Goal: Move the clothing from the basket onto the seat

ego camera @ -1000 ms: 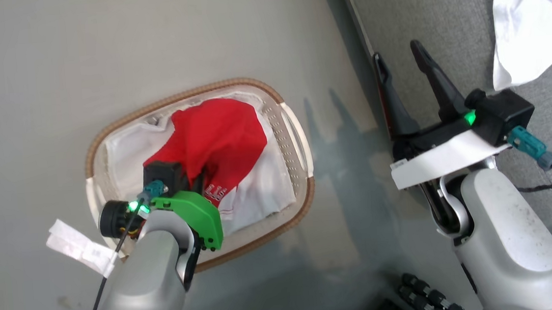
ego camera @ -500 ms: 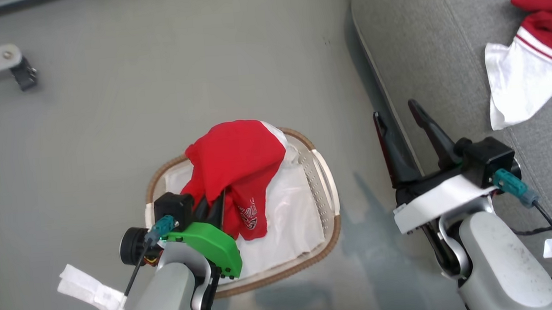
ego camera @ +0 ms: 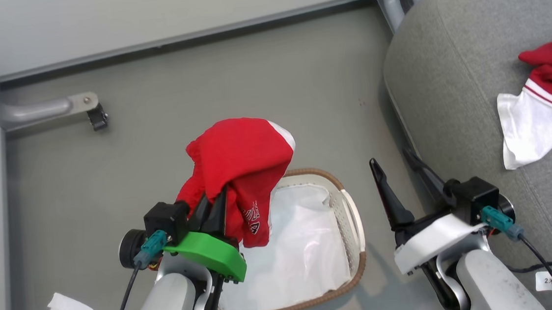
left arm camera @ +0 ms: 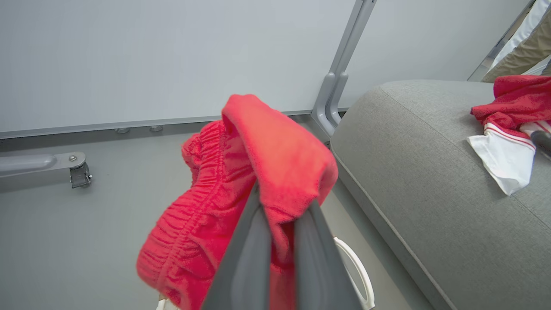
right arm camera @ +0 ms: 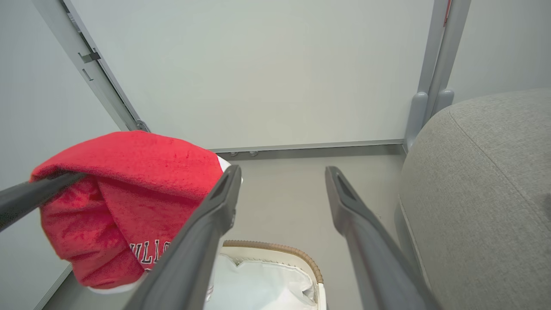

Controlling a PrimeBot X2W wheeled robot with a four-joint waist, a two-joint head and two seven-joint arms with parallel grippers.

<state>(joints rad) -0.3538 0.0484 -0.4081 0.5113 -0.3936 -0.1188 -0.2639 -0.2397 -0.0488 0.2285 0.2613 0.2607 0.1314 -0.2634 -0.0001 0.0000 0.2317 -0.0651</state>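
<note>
Above the one basket (ego camera: 353, 213), the left tool (ego camera: 213, 204) pinches one red garment (ego camera: 242, 162); a second garment (ego camera: 545, 74) lies on the seat (ego camera: 450, 111). The right tool (ego camera: 389, 158) is spread, empty.

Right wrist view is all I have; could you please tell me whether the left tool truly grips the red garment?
Observer: Yes, the left tool is shut on the red shorts, pinching a fold between its fingers.
Operator: Is anything already on the seat?
Observer: A red and white garment lies on the seat.
Operator: Is any red clothing in the basket?
Observer: In head view, the basket holds white liner, no red cloth visible.
</note>
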